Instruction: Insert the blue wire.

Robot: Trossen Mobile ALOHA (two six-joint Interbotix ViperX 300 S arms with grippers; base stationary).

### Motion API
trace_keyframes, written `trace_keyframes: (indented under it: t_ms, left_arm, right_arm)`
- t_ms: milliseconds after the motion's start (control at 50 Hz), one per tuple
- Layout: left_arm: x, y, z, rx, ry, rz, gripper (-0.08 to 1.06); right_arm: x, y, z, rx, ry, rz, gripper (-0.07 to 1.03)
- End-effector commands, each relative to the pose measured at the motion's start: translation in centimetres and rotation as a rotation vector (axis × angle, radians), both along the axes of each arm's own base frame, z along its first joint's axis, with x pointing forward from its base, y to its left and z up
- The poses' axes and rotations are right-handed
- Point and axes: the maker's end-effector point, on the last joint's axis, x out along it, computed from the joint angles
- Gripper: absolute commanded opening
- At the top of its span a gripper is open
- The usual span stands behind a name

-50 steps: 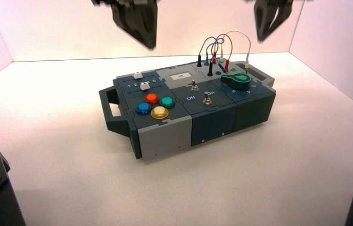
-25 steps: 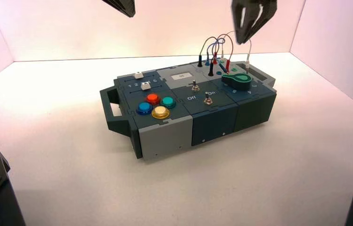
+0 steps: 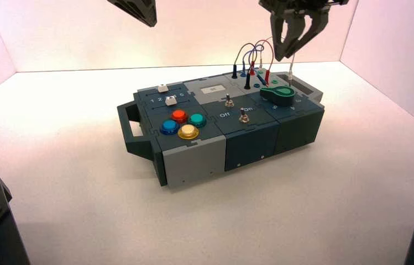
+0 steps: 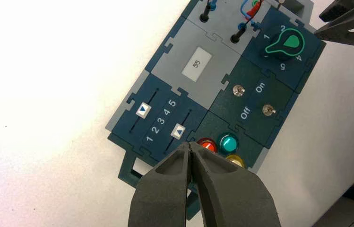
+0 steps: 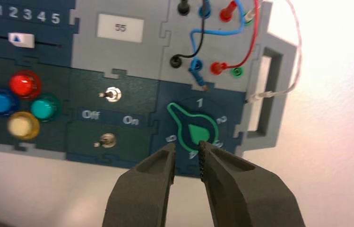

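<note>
The small white window (image 5: 120, 27) on the box says "55". The sliders (image 4: 161, 120) have numbers 1 to 5. The two switches (image 5: 110, 94) say "Off" and "On". The green knob (image 4: 286, 43) has numbers around it.

A dark teal and grey box (image 3: 193, 157) carries red (image 5: 24, 83), blue (image 5: 1, 102), teal (image 5: 44, 108) and yellow (image 5: 22, 125) buttons, a green knob (image 5: 191, 129), white slider caps (image 4: 142, 110), and arching blue (image 5: 212, 32), red (image 5: 246, 52) and whitish (image 5: 294, 56) wires.

Matt plastic box (image 3: 193, 157), glossy buttons (image 3: 187, 131), metal switches (image 5: 112, 94).
</note>
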Motion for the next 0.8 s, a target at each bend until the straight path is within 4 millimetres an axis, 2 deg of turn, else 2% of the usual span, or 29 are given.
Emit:
trace_keyframes:
  t_ms: [20,420,800]
  left_arm:
    - [0.6,-0.2,0.7,-0.026,-0.036,0.014,-0.03]
    - [0.9,-0.3,-0.5,-0.055,-0.040,0.068,-0.03]
    - [0.7,-0.1,-0.9,-0.052,-0.033,0.074,-0.03]
  right_arm:
    - [0.4,0.3,0.6,0.023,-0.067,0.035,0.29]
    - [1.9,1.9,-0.3,0.105,-0.177,0.053,0.29]
    - [2.6,2.4,-1.9,0.094,-0.155,0.054,0.29]
